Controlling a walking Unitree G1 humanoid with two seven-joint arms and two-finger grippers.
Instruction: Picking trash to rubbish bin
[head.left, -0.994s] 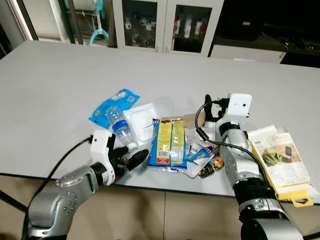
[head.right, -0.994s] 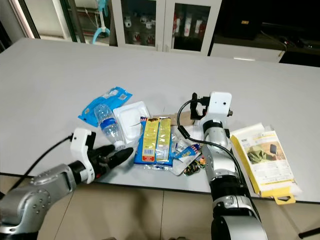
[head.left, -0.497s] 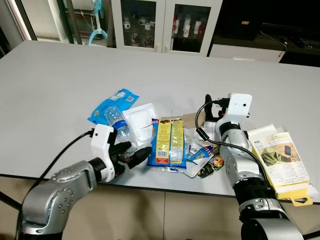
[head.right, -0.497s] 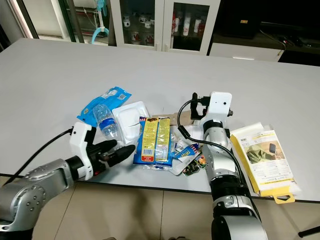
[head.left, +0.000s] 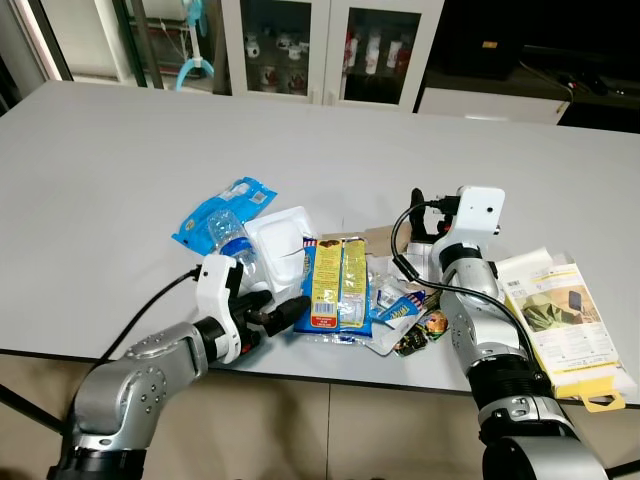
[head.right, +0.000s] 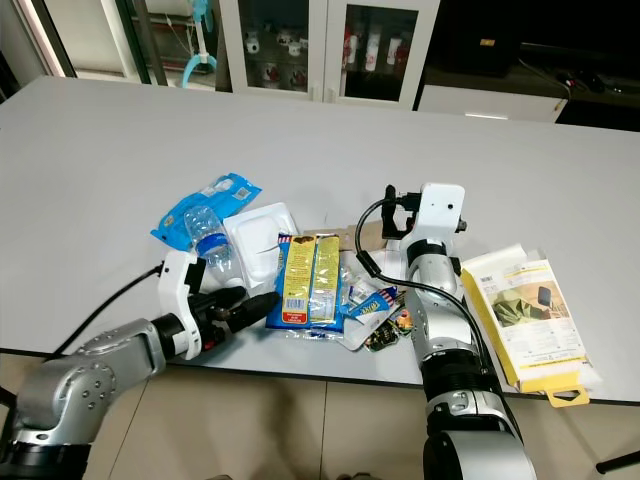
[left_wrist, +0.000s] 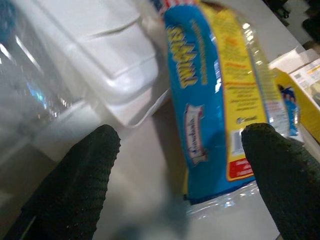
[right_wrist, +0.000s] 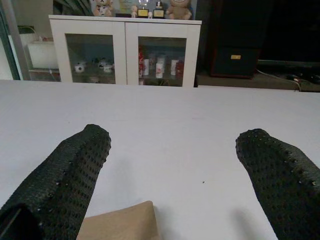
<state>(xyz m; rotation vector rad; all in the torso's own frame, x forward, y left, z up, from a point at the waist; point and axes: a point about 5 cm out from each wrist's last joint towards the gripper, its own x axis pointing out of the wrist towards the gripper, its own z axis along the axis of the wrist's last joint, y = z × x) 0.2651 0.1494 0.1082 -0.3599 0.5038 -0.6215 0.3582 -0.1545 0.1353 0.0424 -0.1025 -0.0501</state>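
**Blue, yellow and white on a pale grey counter**

The counter is pale grey. The snack bag is blue with yellow panels; the pouch is bright blue; the tray white; the box yellow; the bottle clear, blue-labelled.

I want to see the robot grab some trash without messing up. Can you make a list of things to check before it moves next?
1. Left gripper open and ready: ok, its fingers are spread wide in the left wrist view.
2. Trash within reach of it: ok, the blue and yellow snack bag and the white tray lie just ahead of the fingers.
3. Nothing held already: ok, no item sits between the left fingers.
4. Right gripper out of the way: ok, it is open and points across the bare table, away from the pile.
5. Plastic bottle steady: cannot tell, it lies close beside the left arm.
6. Rubbish bin located: not ok, none shows in any view.
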